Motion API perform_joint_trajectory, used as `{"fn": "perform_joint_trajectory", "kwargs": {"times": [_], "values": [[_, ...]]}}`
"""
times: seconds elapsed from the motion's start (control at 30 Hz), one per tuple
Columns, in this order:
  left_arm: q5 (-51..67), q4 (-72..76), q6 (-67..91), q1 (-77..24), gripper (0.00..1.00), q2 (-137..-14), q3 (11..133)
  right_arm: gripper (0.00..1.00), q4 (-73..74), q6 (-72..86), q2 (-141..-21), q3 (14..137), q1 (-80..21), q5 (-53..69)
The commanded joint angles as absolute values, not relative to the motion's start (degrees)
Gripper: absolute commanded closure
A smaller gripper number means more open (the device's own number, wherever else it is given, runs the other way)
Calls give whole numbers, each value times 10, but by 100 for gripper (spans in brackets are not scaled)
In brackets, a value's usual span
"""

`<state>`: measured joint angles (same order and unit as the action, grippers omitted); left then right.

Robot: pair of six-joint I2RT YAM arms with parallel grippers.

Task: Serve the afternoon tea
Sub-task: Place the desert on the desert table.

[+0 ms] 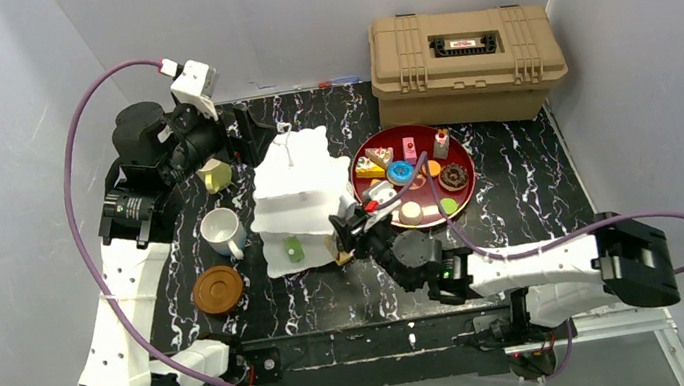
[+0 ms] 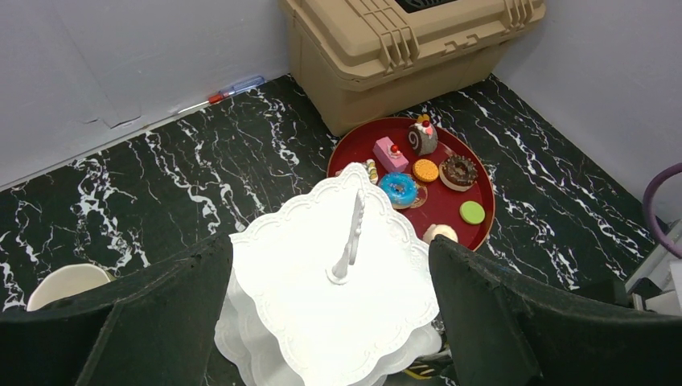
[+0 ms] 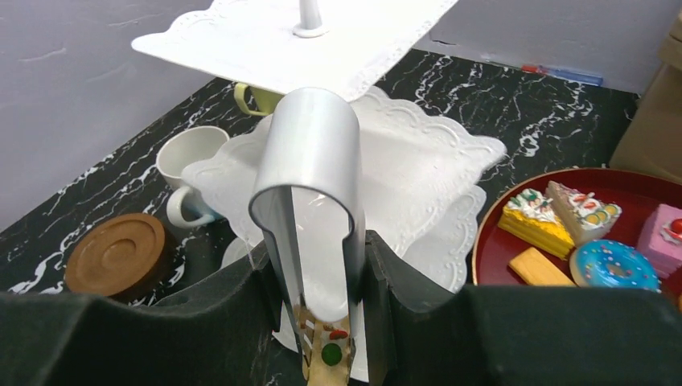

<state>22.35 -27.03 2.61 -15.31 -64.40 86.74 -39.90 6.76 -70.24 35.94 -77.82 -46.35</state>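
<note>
— Starting at the left, what sits on the table (image 1: 518,178)?
— A round brown coaster (image 1: 217,289), ringed like turned wood, then a white mug (image 1: 222,232), glossy, mouth up. Behind that, a pale green mug (image 1: 214,176).
— And the left gripper (image 2: 328,241)?
— Raised by the stand's (image 1: 297,199) top, jaws spread wide, holding nothing.
— How does the stand look?
— White, three squarish tiers with scalloped, embossed rims on a central post, near the middle of the black marbled top. One green pastry (image 1: 294,250) lies on the bottom tier.
— The right gripper (image 3: 322,273)?
— Pinching silver tongs (image 3: 310,153), a bent strip of smooth metal. Their tips clamp a tan biscuit (image 3: 326,358) dotted red and green, at the bottom tier's right edge.
— Further right?
— A round red tray (image 2: 446,201) carries the other pastries: iced cake slices (image 3: 531,221), a pink cake (image 2: 390,153), a blue doughnut (image 2: 398,189), a chocolate doughnut (image 2: 459,170), a flat green disc (image 2: 472,212). Behind it stands a tan ribbed case (image 1: 466,62), boxy, lid shut.
</note>
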Motion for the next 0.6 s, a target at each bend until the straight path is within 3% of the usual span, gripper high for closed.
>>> {"fn": "perform_joint_trajectory", "kwargs": {"times": [0.0,0.57], "values": [[235,-265,29,-150,11,-631,880,99,-519,49,-746,409,-785,-472],[240,-269,23,-149,11,-632,882,99,-586,38,-814,397,-797,-480]]}}
